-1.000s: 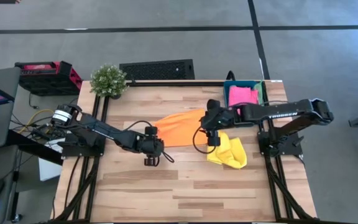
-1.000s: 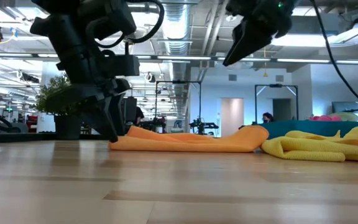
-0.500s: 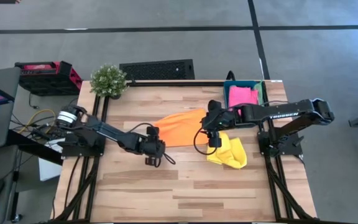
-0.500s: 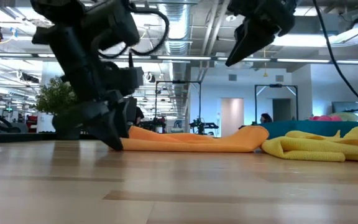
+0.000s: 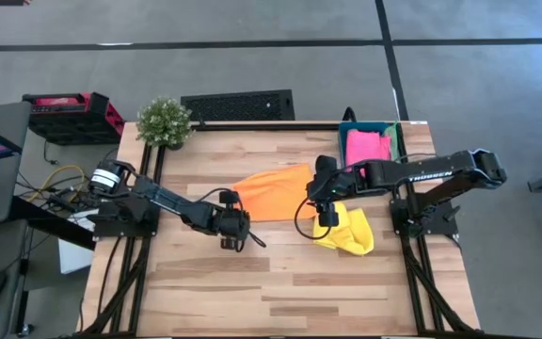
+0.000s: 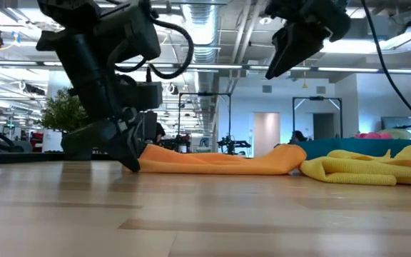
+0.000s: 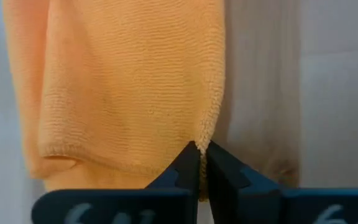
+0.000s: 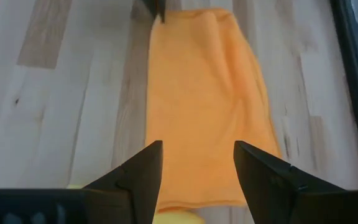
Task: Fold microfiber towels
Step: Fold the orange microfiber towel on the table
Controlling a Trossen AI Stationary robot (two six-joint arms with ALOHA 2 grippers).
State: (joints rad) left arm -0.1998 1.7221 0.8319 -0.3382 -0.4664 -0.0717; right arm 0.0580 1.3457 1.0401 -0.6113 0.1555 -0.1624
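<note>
An orange towel point(image 5: 273, 192), folded into a long strip, lies flat at the table's middle point(image 6: 220, 163). My left gripper point(image 5: 240, 225) is down at its near-left corner point(image 6: 133, 165), shut on it. My right gripper point(image 5: 314, 197) hangs open high above the strip's right end point(image 6: 280, 61), touching nothing point(image 8: 197, 165). A crumpled yellow towel point(image 5: 347, 232) lies on the table to the right point(image 6: 371, 168). A pink towel point(image 5: 367, 146) sits in the teal bin point(image 5: 400, 141) at the far right corner. My left gripper pinches the orange towel's hemmed corner point(image 7: 207, 135) between its two fingertips point(image 7: 188, 158). The fingers come slanting down from the table's left side. How many layers they hold I cannot tell. The towel lies slack and flat on the table point(image 6: 191, 214).
A potted plant point(image 5: 165, 121) stands at the table's far left corner. The bin's wall point(image 6: 334, 148) rises behind the yellow towel. Bare wood point(image 5: 280, 282) stretches across the table's near half.
My left gripper has sunk a little, tipped further down onto the orange towel's corner, and shut on it. The towel has stayed flat where it was.
</note>
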